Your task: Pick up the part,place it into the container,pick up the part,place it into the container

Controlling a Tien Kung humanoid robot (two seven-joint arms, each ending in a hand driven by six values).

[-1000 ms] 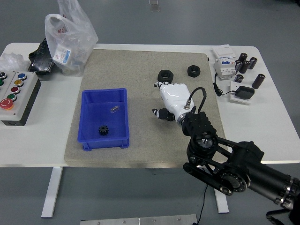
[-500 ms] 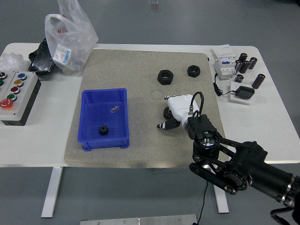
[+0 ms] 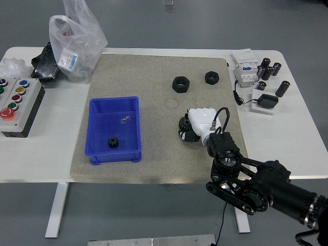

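My right hand (image 3: 192, 127) sits curled around a black gear on the mat, near of the two black nuts (image 3: 180, 84). Reaching far again, I may nudge one away from the blue container (image 3: 115, 151).

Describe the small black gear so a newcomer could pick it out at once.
Find the grey mat on the white table, then the blue bin on its left half. The gear lies inside, near the front wall: small, black and toothed, unlike the pale clear piece further back.
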